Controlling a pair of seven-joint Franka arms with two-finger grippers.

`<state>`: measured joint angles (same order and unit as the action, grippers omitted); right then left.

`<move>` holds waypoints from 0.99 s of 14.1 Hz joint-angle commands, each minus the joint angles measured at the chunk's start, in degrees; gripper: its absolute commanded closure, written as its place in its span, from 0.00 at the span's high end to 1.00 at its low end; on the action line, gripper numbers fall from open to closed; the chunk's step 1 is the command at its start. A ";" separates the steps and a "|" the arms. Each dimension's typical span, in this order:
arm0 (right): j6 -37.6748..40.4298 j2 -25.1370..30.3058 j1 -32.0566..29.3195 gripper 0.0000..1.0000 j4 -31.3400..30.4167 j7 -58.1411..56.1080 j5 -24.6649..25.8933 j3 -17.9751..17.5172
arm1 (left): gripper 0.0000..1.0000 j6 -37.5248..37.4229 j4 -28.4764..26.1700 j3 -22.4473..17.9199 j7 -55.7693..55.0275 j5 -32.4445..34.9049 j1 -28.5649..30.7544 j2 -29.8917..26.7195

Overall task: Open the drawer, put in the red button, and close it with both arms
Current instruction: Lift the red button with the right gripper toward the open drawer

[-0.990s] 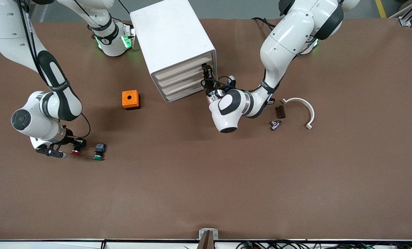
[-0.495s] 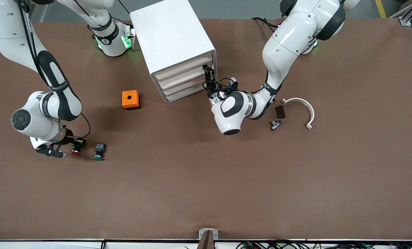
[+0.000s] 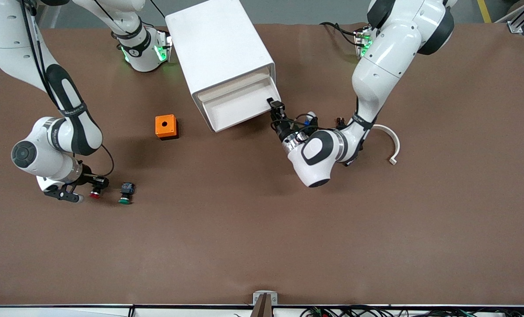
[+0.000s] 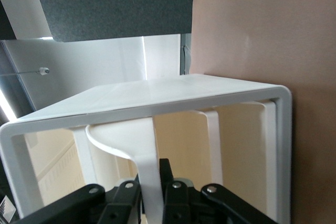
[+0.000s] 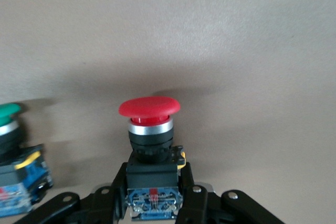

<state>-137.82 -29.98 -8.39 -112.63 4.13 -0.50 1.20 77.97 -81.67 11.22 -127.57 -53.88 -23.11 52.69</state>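
The second drawer (image 3: pixel 238 105) from the top stands pulled out of the white cabinet (image 3: pixel 218 44), its inside showing white and empty. My left gripper (image 3: pixel 274 105) is shut on the drawer's white handle tab (image 4: pixel 148 153) at the corner toward the left arm's end. The drawer's front frame (image 4: pixel 157 103) fills the left wrist view. The red button (image 3: pixel 95 194) sits low at the table near the right arm's end. My right gripper (image 3: pixel 97 185) is shut on its black-and-blue body (image 5: pixel 151 195), with the red cap (image 5: pixel 149 107) pointing away from the fingers.
The green-capped twin (image 3: pixel 125 193) lies beside the red button, and shows in the right wrist view (image 5: pixel 8 124). An orange box (image 3: pixel 166 127) stands nearer the front camera than the cabinet. A white curved piece (image 3: pixel 392 141) lies by the left arm.
My left gripper has drawn back from the cabinet toward the front camera, pulling the second drawer from the top out. The right gripper has stayed at the red button.
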 commanded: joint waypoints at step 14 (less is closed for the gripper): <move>30.33 17.05 26.20 0.00 14.89 46.45 -9.70 -0.85 | 1.00 2.01 1.68 -0.49 7.94 -0.70 4.47 0.13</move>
<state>-108.00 -15.43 13.25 -97.09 43.75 -9.04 -0.39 79.85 -80.96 10.93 -121.84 -53.89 -19.32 52.70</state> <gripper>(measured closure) 0.586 0.264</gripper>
